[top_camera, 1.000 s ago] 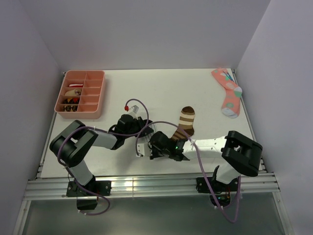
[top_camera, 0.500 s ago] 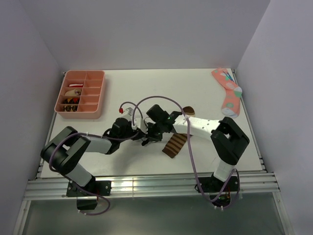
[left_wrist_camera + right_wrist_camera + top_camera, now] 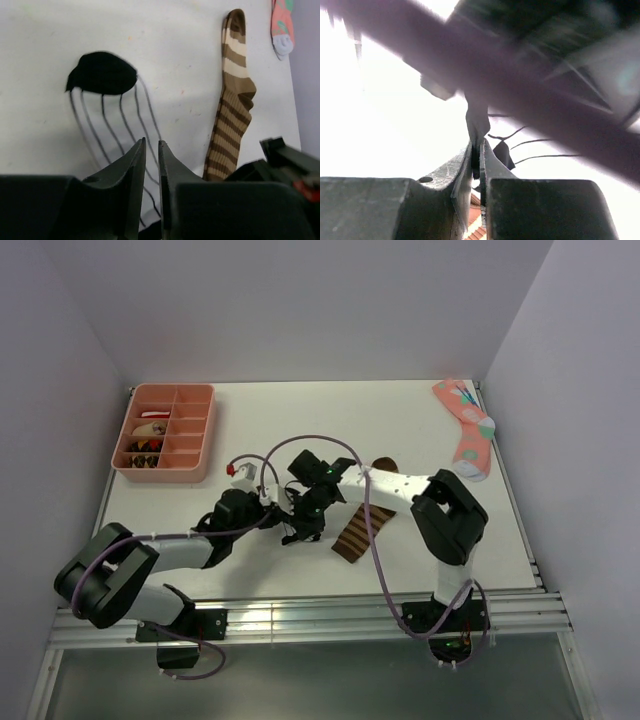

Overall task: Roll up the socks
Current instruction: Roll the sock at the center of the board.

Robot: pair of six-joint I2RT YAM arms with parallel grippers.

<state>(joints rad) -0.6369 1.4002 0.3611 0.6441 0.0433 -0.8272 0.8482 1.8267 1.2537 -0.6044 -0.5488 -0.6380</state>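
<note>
The white sock with thin black stripes lies stretched on the table, its black toe at the far end. My left gripper is over its near end, jaws almost closed with sock fabric in the narrow gap. My right gripper is shut on a black part of the same sock. In the top view both grippers, left and right, meet at the table's middle and hide this sock. The brown-and-tan striped sock lies flat just to their right and also shows in the left wrist view.
A pink sock with coloured dots lies at the back right corner. A pink compartment tray with small items stands at the back left. My right forearm and purple cables cross above the brown sock.
Both grippers have moved a little left and slightly up near the table's middle. The right arm now reaches across from the right, uncovering the brown sock's leg.
</note>
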